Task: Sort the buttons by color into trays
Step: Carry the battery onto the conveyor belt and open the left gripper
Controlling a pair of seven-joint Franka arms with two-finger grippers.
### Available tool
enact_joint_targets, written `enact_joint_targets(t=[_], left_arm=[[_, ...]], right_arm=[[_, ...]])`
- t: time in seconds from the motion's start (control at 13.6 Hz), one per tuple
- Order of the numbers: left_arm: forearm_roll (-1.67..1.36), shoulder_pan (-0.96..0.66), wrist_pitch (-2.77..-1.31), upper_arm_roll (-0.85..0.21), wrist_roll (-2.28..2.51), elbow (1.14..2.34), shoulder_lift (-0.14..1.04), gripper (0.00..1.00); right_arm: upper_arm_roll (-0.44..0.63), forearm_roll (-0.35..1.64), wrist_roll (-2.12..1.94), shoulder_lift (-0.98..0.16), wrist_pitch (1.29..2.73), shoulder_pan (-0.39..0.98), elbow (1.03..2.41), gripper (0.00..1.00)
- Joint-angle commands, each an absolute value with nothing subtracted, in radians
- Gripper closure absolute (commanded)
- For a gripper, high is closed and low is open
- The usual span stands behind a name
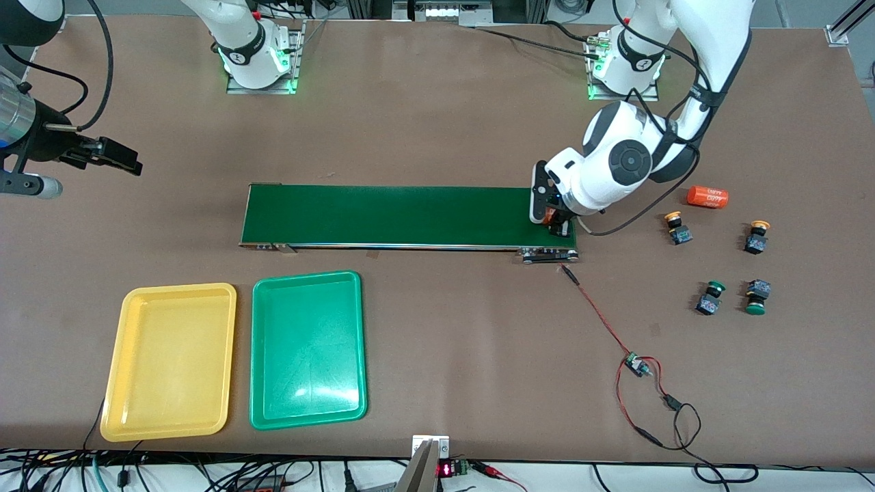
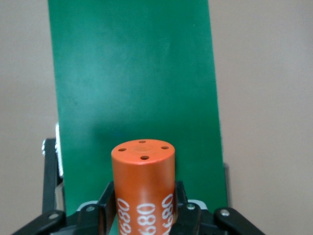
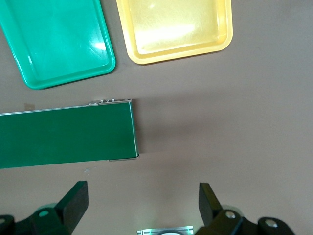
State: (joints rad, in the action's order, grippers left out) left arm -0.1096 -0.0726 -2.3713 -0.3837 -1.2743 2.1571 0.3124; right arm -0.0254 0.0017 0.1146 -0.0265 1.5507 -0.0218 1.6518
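Left wrist view is showing what the front view mostly hides: the left gripper is clamping an orange cylinder with white print, upright between its jaws, over the conveyor belt. In the front view only a sliver of that orange is peeking out under the wrist at the left gripper, which is sitting over the belt's end toward the left arm's side.

Right wrist view is showing the right gripper with jaws standing wide apart and nothing between them, looking down on bare surface near the belt's other end; both trays are appearing at the view's 12 o'clock. In the front view the right gripper is hanging at the frame's 9 o'clock edge, waiting over the surface.

Trays: yellow tray and green tray are lying side by side, just apart, nearer the front camera than the belt, toward the right arm's end. Neither is holding anything.

Buttons, front view only: all four are resting on the surface at 3 o'clock of the belt, well apart from the trays. Two yellow buttons are lying farther from the camera; two green buttons nearer. A second orange cylinder is lying on its side at 12 o'clock of the yellow pair.
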Motion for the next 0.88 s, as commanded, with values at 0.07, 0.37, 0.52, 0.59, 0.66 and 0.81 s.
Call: enact_joint_targets(t=[0.07,0.37,0.52,0.59,0.66,0.81], left_arm=[[-0.104,-0.089,-2.384,-0.385,-1.255,2.158,0.314,0.0],[-0.104,-0.087,-2.309,-0.388,-1.253,2.145,0.238,0.0],[-0.106,-0.055,-2.232,-0.377,-1.258,2.108,0.181,0.0],[-0.104,0.01,-2.206,-0.37,-1.262,2.08,0.175,0.0],[-0.106,0.079,-2.206,-0.362,-1.264,2.063,0.176,0.0],[-0.106,0.142,-2.204,-0.312,-1.262,2.045,0.176,0.0]], right_arm=[[-0.029,0.015,0.12,-0.028,1.552,-0.023,1.658,0.0],[-0.031,0.006,0.1,-0.072,1.536,-0.015,1.615,0.0],[-0.032,-0.006,0.098,-0.069,1.539,-0.011,1.614,0.0],[-0.031,-0.023,0.095,-0.069,1.534,-0.012,1.614,0.0],[-0.029,-0.017,0.094,-0.069,1.532,-0.017,1.612,0.0],[-0.032,-0.018,0.103,-0.066,1.535,-0.008,1.609,0.0]])
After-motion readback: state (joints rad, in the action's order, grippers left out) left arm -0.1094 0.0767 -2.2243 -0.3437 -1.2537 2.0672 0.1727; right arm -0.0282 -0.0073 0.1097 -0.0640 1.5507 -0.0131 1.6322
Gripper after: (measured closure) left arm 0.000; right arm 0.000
